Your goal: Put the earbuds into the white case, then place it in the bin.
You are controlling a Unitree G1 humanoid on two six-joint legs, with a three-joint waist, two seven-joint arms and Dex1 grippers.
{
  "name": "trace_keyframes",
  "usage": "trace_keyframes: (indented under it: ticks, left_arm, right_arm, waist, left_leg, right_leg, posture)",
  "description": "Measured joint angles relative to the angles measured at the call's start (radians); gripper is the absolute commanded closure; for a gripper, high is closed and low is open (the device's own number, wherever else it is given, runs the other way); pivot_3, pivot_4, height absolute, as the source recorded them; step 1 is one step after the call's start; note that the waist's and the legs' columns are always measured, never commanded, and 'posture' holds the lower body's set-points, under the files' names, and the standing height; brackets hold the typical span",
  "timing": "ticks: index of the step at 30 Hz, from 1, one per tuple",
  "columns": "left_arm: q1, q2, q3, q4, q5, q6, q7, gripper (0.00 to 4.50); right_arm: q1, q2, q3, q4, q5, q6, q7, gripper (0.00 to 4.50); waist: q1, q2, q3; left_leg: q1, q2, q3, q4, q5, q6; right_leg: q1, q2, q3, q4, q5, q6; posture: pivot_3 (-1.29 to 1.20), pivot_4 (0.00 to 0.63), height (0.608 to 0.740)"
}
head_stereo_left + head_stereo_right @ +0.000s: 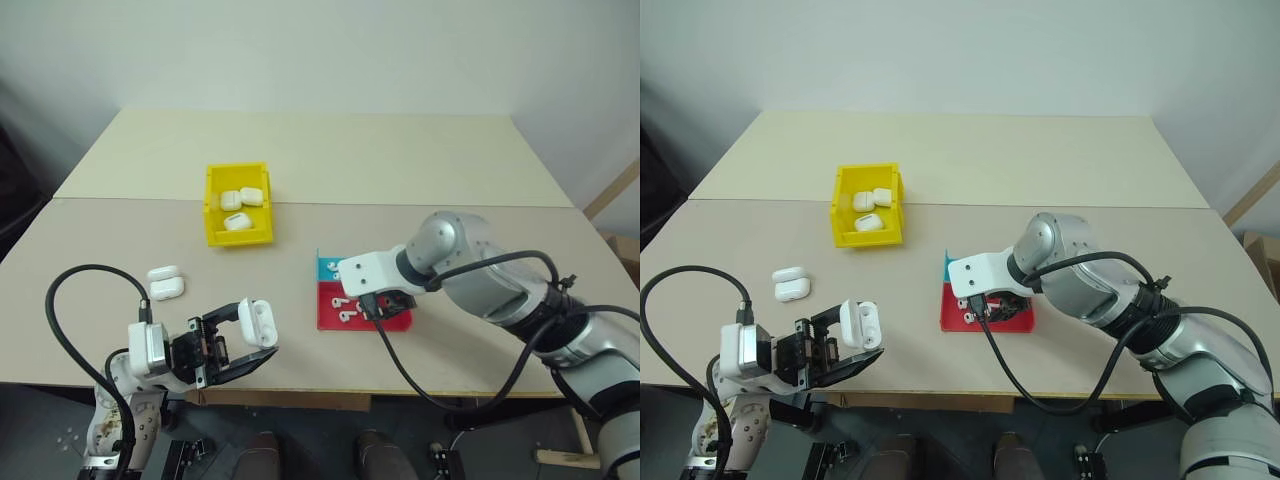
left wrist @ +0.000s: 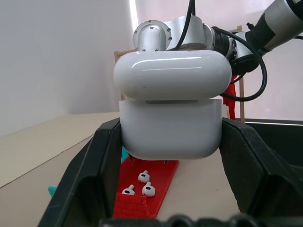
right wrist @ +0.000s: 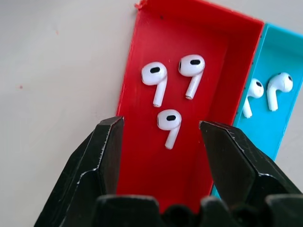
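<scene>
The left gripper [image 1: 243, 337] is clamped on a shiny white case [image 1: 257, 322] with its lid tipped up, near the table's [image 1: 420, 160] front edge. One more open case lies beside it. Further back, the yellow bin [image 1: 213, 212] holds three cases. The right gripper [image 3: 161, 130] hangs open, holding nothing, over three earbuds [image 3: 169, 123] in the red tray [image 3: 142, 156]. I can read no writing.

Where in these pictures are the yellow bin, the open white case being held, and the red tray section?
Bright yellow plastic bin [image 1: 212, 230]: left eye view, its front wall.
Glossy white open case [image 2: 170, 130]: left wrist view, its body.
Red tray section [image 3: 142, 156]: right wrist view, its bare floor.
</scene>
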Motion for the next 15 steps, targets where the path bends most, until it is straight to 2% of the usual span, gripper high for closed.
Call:
trace_keyframes:
  ticks: [15]
  left_arm:
    - [0.043,0.010,0.012,-0.036,0.001,0.020,0.005,1.73]
  right_arm:
    - [0.000,0.067,0.012,0.120,-0.075,-0.123,0.008,1.45]
  waist:
    - [-0.004,0.000,0.000]
  left_leg:
    - [0.000,0.000,0.000,0.000,0.000,0.000]
  right_leg:
    - [0.000,0.000,0.000,0.001,0.000,0.000]
  posture:
    - [0.00,0.150,0.740]
